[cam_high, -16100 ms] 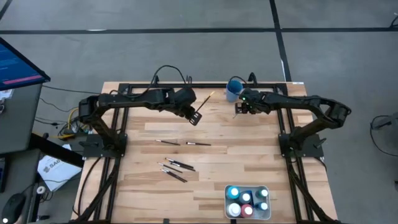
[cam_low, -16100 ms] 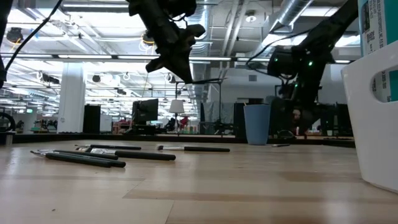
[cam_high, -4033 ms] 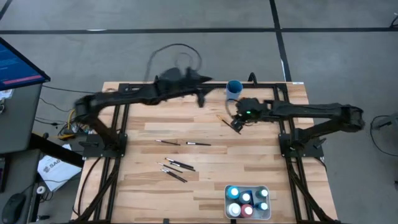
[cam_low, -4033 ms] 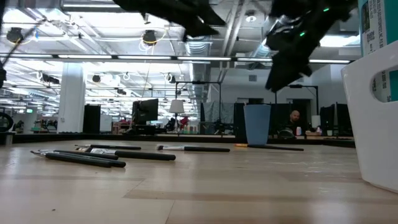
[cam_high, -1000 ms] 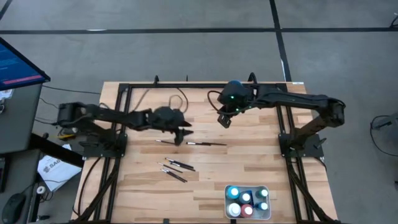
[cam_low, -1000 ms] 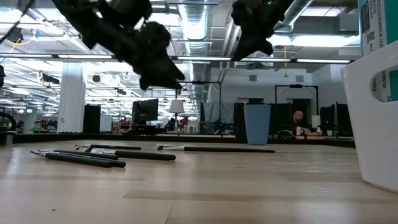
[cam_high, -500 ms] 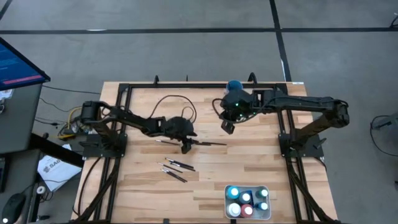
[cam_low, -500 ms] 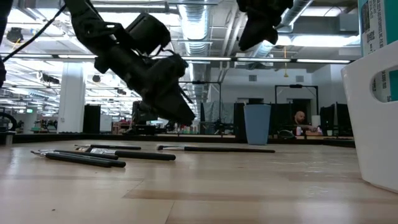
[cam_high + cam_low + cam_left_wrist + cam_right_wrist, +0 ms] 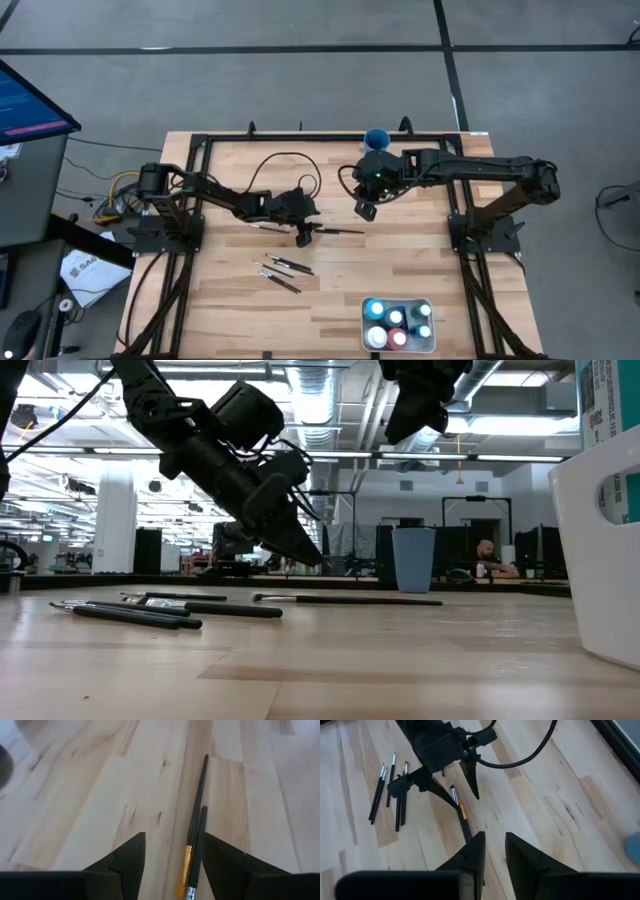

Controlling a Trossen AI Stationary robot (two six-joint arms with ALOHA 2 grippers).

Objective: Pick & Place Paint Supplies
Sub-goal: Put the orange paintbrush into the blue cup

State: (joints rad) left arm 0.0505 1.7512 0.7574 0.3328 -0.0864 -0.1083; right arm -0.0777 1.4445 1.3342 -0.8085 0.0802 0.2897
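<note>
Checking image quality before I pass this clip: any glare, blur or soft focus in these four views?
High view: evenly lit, sharp, faint shadows on the table. Low view: bright ceiling lights behind leave both arms near-silhouettes; the white tray at the edge is soft. Left wrist view: brushes sharp, near fingers soft. Right wrist view: the blue cup at the edge is blurred.
</note>
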